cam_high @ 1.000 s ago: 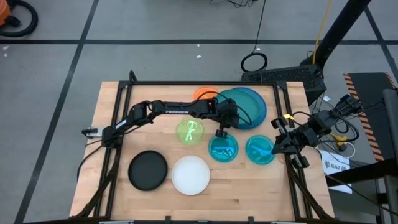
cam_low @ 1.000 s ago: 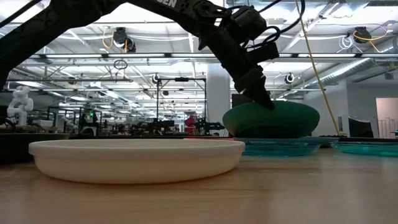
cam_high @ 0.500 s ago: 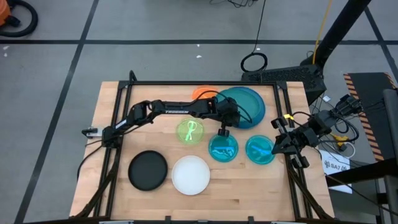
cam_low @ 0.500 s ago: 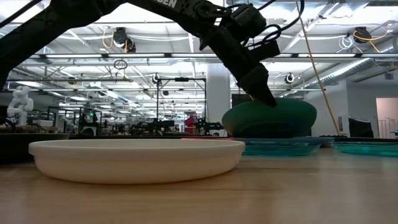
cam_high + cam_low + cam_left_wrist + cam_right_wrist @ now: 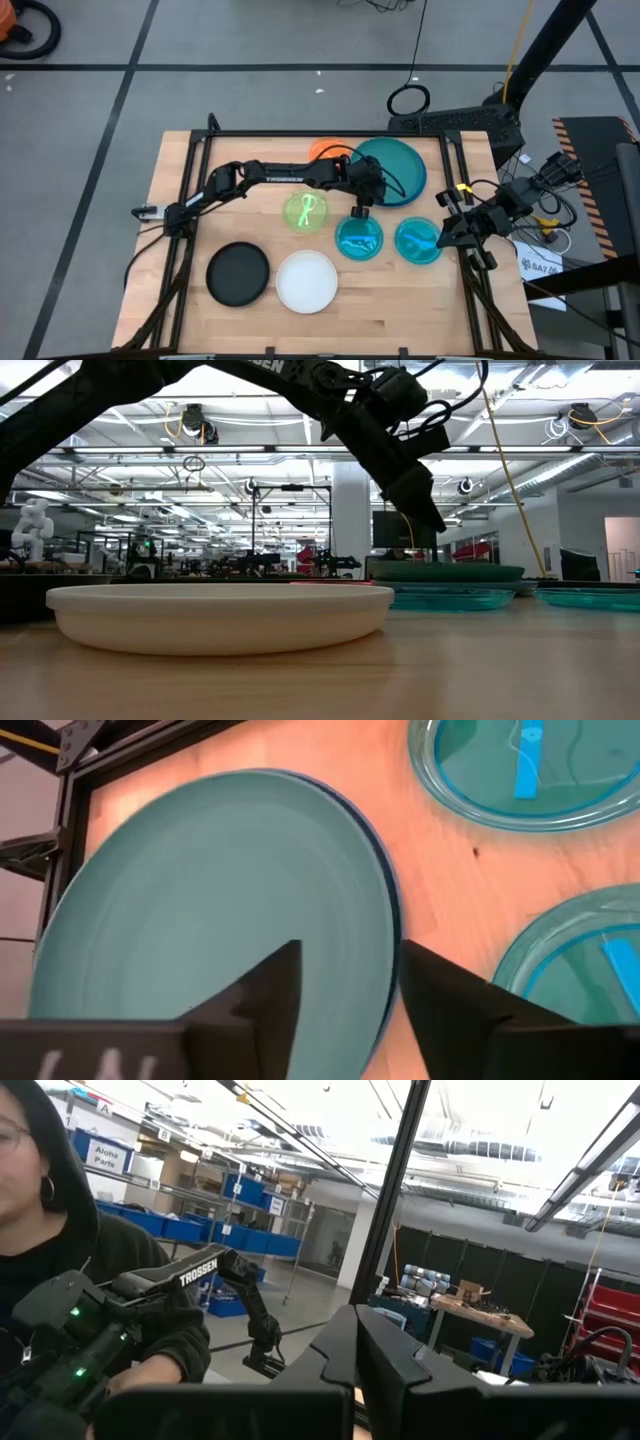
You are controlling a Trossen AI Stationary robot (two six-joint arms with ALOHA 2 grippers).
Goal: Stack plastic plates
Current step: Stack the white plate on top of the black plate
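Left gripper hung with its fingers parted and nothing between them, just beside the near rim of the large dark teal plastic plate; the left wrist view showed the two fingers straddling that rim. That teal plate lay flat on the large blue plastic plate, only a sliver of blue edge showing, so one pair looked stacked. The rest seemed still to do. Just beyond the teal plate's left side peeped the small translucent orange plate. Nearer the front from it lay the small lime green plate and two small cyan plates, then the medium black plate and the medium white plate, all lying singly.

Right gripper waited at the far cyan plate's outer side, its fingers pressed together on nothing.

All sat on a pale wooden table framed by black rails. Beyond it the low view showed a bright workshop hall with racks and ceiling lights; a person in a dark hood sat in the right wrist view.
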